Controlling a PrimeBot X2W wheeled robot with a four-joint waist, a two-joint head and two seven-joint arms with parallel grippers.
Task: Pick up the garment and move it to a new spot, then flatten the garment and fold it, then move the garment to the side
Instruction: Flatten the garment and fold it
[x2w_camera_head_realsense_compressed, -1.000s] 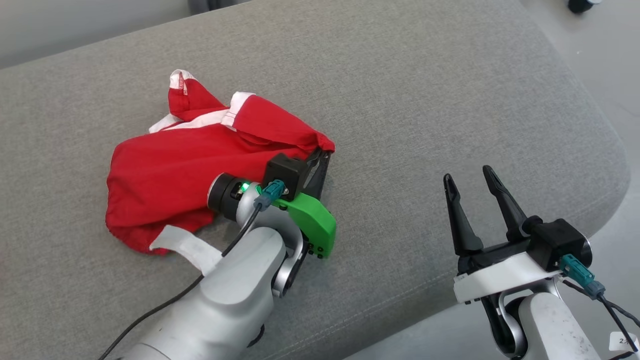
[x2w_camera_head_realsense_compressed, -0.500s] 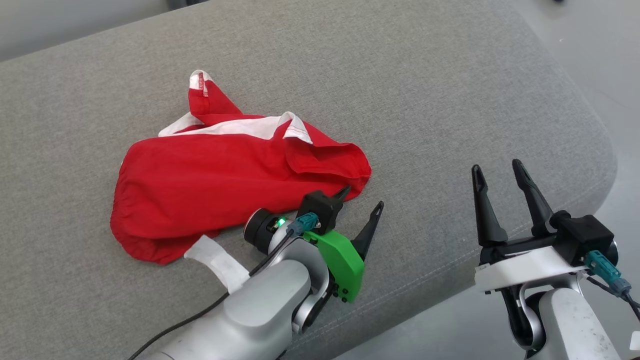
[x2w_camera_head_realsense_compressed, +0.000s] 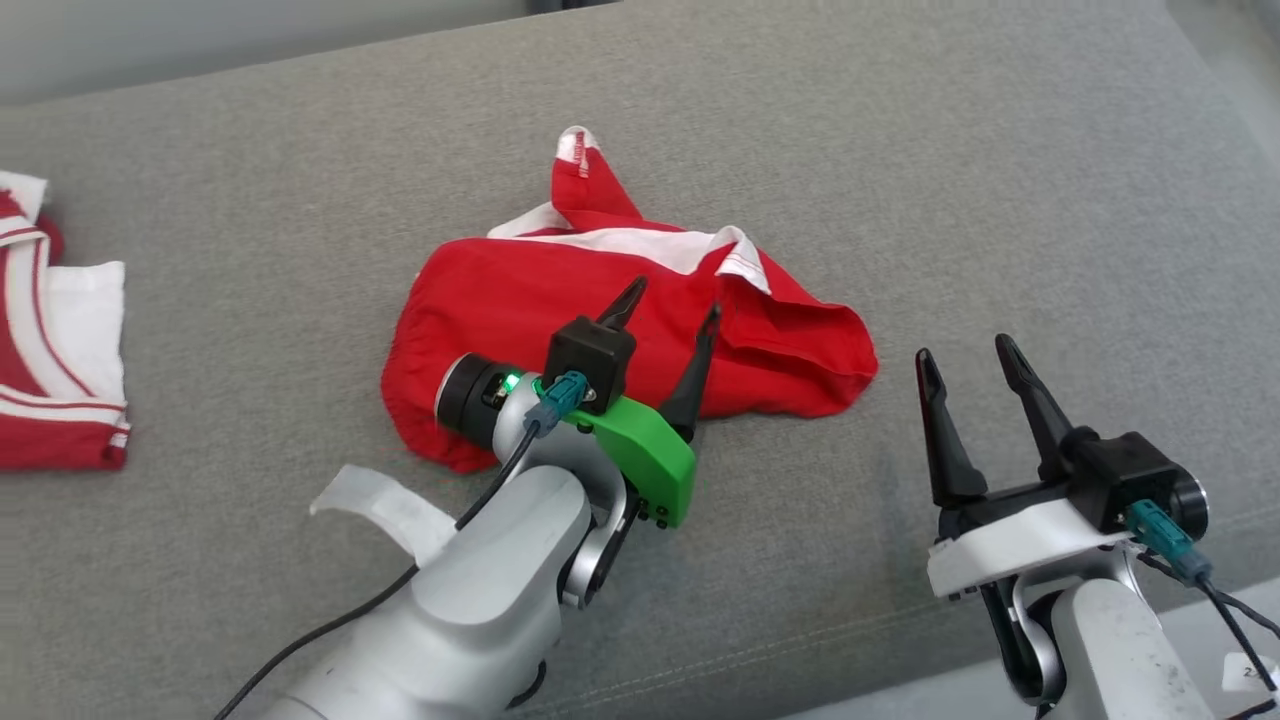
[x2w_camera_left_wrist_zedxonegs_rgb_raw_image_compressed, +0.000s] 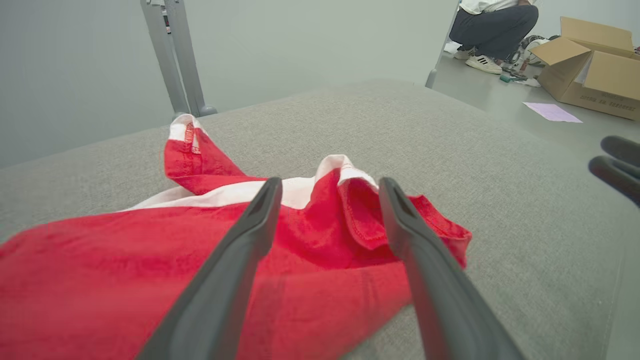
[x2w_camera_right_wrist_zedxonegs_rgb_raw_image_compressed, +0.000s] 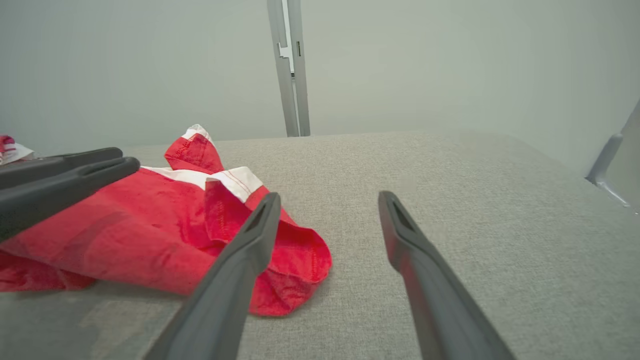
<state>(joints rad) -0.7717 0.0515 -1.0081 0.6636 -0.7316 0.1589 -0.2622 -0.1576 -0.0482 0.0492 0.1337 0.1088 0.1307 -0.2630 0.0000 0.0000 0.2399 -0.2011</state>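
Red cotton with white trim is lying in a crumpled heap on the grey bench (x2w_camera_head_realsense_compressed: 950, 150). In the head view the garment (x2w_camera_head_realsense_compressed: 480, 310) is sitting near the middle of the padding, with one trimmed corner sticking up at its far edge. The left claw (x2w_camera_head_realsense_compressed: 672, 303) is hovering over the garment's middle, its jaws standing wide and gripping nothing. The right claw (x2w_camera_head_realsense_compressed: 962, 352) is waiting to the right, apart from the cloth, equally wide and empty. A folded striped cloth (x2w_camera_head_realsense_compressed: 60, 370) is resting well off to the left.

In the left wrist view the left claw (x2w_camera_left_wrist_zedxonegs_rgb_raw_image_compressed: 330, 184) is pointing across the red fabric toward the upturned white hem. Whether its fingers are touching the cloth I cannot tell. A person (x2w_camera_left_wrist_zedxonegs_rgb_raw_image_compressed: 492, 22) is crouching beside a cardboard box (x2w_camera_left_wrist_zedxonegs_rgb_raw_image_compressed: 590, 70) on the floor far behind.

In the right wrist view the right claw (x2w_camera_right_wrist_zedxonegs_rgb_raw_image_compressed: 327, 197) is framing bare bench. The garment (x2w_camera_right_wrist_zedxonegs_rgb_raw_image_compressed: 125, 240) is lying with its doubled-over end just beside the finger on that view's left.

Judging from this, the flattening is not yet done, and the risk is sitting in the layers. A pinch in the heap's middle would likely be catching two thicknesses together, dragging the bundle instead of spreading it. A grab at the doubled-over right end could be locking that fold in.
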